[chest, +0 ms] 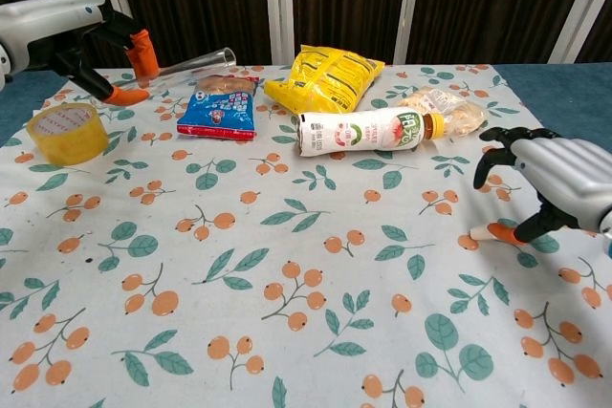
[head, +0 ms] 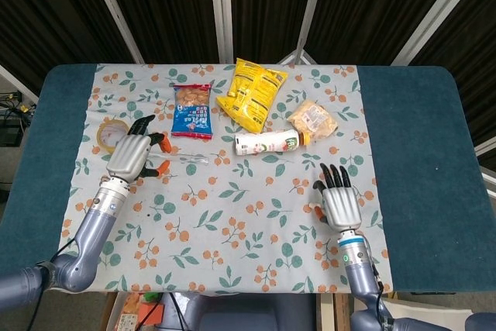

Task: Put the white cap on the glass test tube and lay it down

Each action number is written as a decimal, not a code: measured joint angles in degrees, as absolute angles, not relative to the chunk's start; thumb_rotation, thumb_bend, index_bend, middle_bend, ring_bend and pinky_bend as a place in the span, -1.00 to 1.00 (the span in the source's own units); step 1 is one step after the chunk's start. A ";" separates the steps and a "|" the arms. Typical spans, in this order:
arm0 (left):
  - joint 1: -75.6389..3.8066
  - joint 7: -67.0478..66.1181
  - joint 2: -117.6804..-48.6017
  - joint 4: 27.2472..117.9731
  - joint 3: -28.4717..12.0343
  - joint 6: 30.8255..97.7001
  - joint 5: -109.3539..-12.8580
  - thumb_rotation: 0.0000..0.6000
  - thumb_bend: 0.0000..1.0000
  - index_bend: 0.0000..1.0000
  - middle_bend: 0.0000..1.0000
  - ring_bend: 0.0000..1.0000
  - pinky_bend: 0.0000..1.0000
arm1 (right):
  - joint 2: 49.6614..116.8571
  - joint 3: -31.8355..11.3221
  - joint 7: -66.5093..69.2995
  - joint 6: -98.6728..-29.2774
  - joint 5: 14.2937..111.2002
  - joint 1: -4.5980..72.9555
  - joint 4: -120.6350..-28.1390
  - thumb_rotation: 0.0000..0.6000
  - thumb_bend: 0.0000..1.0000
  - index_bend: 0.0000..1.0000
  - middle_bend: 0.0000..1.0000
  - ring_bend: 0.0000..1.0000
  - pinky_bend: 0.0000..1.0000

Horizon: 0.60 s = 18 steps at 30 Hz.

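My left hand (head: 130, 156) is raised over the table's left side. In the chest view the left hand (chest: 67, 33) pinches a clear glass test tube (chest: 196, 63) between orange-tipped fingers. The tube points right, lifted slightly, with its open mouth toward the blue packet. The head view shows the tube (head: 191, 159) sticking out from the fingertips. My right hand (head: 339, 201) hovers low at the front right with its fingers spread and a small white cap at its thumb tip. In the chest view the right hand (chest: 559, 182) has an orange thumb tip touching the cloth. The white cap shows in the chest view.
A yellow tape roll (chest: 65, 133) lies beside the left hand. A blue snack packet (head: 192, 111), a yellow chip bag (head: 251, 94), a lying drink bottle (head: 267, 143) and a small clear snack bag (head: 313, 120) sit across the back. A floral cloth (head: 232, 230) covers the table.
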State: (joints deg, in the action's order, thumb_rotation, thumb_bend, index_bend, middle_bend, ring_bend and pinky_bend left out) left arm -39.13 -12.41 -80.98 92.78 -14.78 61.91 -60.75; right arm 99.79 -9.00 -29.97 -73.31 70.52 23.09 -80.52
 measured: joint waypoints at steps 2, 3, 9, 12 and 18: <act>-39.14 -12.33 -81.00 92.75 -14.73 61.89 -60.81 1.00 0.01 0.39 -0.07 -0.91 -1.00 | 99.93 -8.84 -30.29 -73.69 70.70 22.97 -80.49 1.00 -0.36 -0.20 -0.80 -1.00 -1.00; -39.14 -12.26 -81.01 92.75 -14.72 61.88 -60.83 1.00 0.01 0.39 -0.07 -0.91 -1.00 | 100.01 -8.82 -30.42 -73.89 70.80 22.93 -80.27 1.00 -0.36 -0.20 -0.80 -1.00 -1.00; -39.16 -12.06 -80.91 92.54 -14.58 61.81 -61.05 1.00 0.01 0.39 -0.07 -0.91 -1.00 | 100.44 -9.15 -30.66 -74.66 70.95 22.82 -77.75 1.00 -0.36 -0.20 -0.80 -1.00 -1.00; -39.16 -11.99 -80.84 92.51 -14.55 61.80 -61.11 1.00 0.01 0.39 -0.07 -0.91 -1.00 | 100.31 -9.82 -30.95 -74.53 69.87 22.79 -77.62 1.00 -0.36 -0.20 -0.80 -1.00 -1.00; -39.22 -11.95 -80.84 92.34 -14.49 61.78 -61.21 1.00 0.01 0.39 -0.07 -0.91 -1.00 | 100.22 -9.59 -31.87 -75.76 70.13 22.28 -80.56 1.00 -0.36 -0.20 -0.80 -1.00 -1.00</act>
